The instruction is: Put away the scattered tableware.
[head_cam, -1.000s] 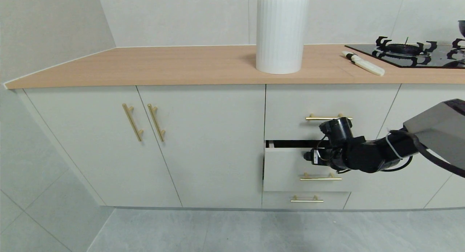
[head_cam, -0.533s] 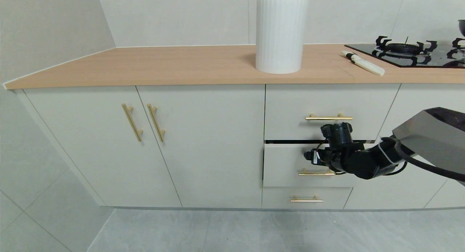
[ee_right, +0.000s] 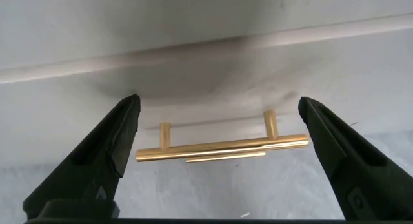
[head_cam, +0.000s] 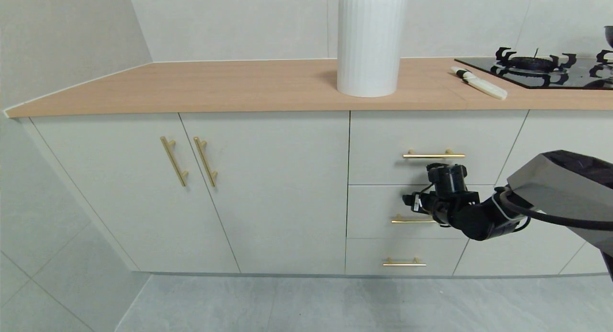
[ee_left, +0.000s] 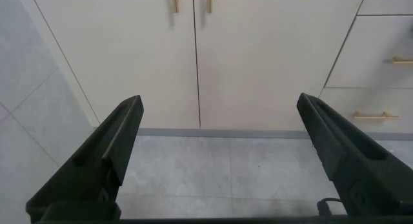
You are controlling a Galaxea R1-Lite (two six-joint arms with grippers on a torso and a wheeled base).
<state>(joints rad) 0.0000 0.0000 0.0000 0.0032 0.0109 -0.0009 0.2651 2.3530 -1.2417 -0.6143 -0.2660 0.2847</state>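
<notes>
Middle drawer [head_cam: 378, 205] has slid shut before the right pincer [ee_right: 219, 102], spread wide, gripping nothing.

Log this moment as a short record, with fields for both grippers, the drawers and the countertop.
right gripper: open, facing the handle of the middle drawer; contact cannot be told
left gripper: open, empty, aimed about level toward the cabinet doors
drawers: middle drawer shut, flush with the top drawer and bottom drawer
countertop: white ribbed container upright; knife lying between it and the stove
</notes>
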